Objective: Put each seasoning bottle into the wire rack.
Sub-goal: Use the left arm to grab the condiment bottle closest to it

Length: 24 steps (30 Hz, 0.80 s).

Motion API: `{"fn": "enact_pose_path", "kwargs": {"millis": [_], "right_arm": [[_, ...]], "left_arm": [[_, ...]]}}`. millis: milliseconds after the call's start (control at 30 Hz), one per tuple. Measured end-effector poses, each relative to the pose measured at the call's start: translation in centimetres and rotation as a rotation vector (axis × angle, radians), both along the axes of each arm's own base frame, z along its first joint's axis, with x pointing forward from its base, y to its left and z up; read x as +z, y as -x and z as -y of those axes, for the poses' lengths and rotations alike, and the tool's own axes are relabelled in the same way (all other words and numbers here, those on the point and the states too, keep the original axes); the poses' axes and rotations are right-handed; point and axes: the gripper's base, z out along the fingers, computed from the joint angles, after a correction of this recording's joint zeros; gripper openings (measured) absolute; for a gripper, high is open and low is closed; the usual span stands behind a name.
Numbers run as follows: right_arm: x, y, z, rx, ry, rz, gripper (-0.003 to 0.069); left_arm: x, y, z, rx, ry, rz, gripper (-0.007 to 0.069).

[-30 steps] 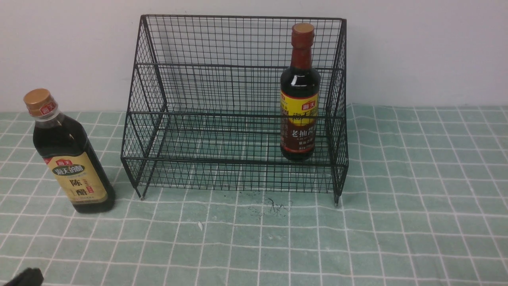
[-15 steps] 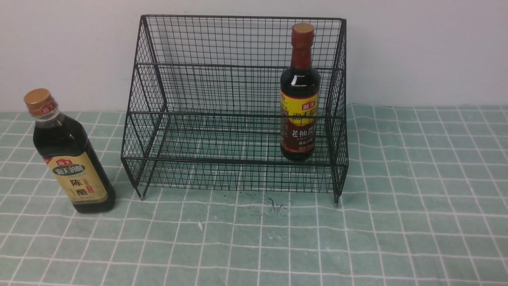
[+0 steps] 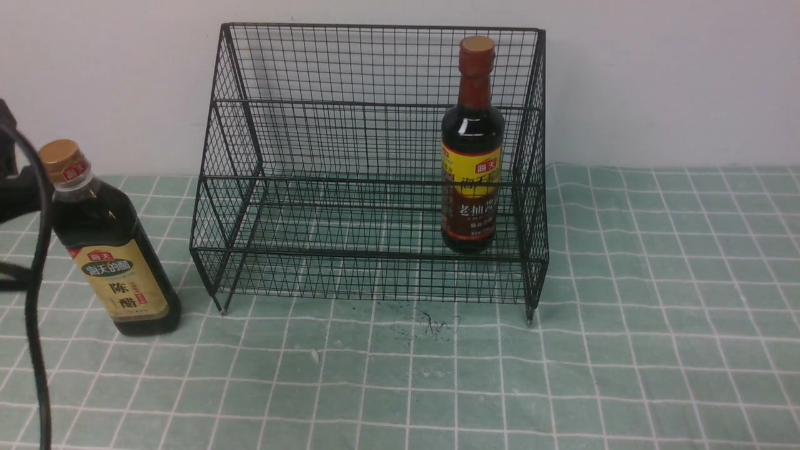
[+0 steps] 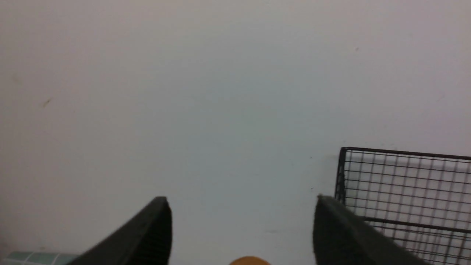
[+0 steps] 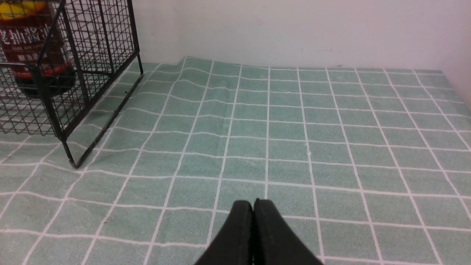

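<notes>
Now that the left gripper (image 4: 241,200) has swung in at the frame's left edge, jaws spread near the gold-capped bottle (image 3: 115,250) on the bench (image 3: 625,344), pickup looks next. The red-necked bottle (image 3: 472,156) stands in the rack (image 3: 375,181). The right gripper (image 5: 252,203) has its jaws pressed together.

You can read 海天 and 陈醋 on square bottle (image 3: 115,250) label. Round bottle (image 3: 472,134): 海天, 老抽, then probably "DARK SOY", blurred.
</notes>
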Motion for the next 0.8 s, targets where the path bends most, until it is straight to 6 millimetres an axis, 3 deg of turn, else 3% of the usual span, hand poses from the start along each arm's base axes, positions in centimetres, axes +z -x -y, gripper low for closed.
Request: {"fn": "enact_pose_path", "kwargs": {"millis": [167,367,633,800], "right_arm": [[0.0,0.0,0.0,0.000,0.000,0.000,-0.0010],[0.0,0.0,0.0,0.000,0.000,0.001,-0.0010],[0.0,0.0,0.0,0.000,0.000,0.001,-0.0010],[0.0,0.0,0.0,0.000,-0.001,0.001,-0.0010]], "left_arm": [[-0.8,-3.7,-0.1,0.052,0.000,-0.097,0.0605],[-2.9,-7.1,-0.2,0.108,-0.023,-0.174,0.0613],[-6.1,-9.3,-0.4,0.157,-0.065,-0.242,0.0550],[-7.3,-10.1,-0.1,0.127,-0.072,-0.266,0.0449]]}}
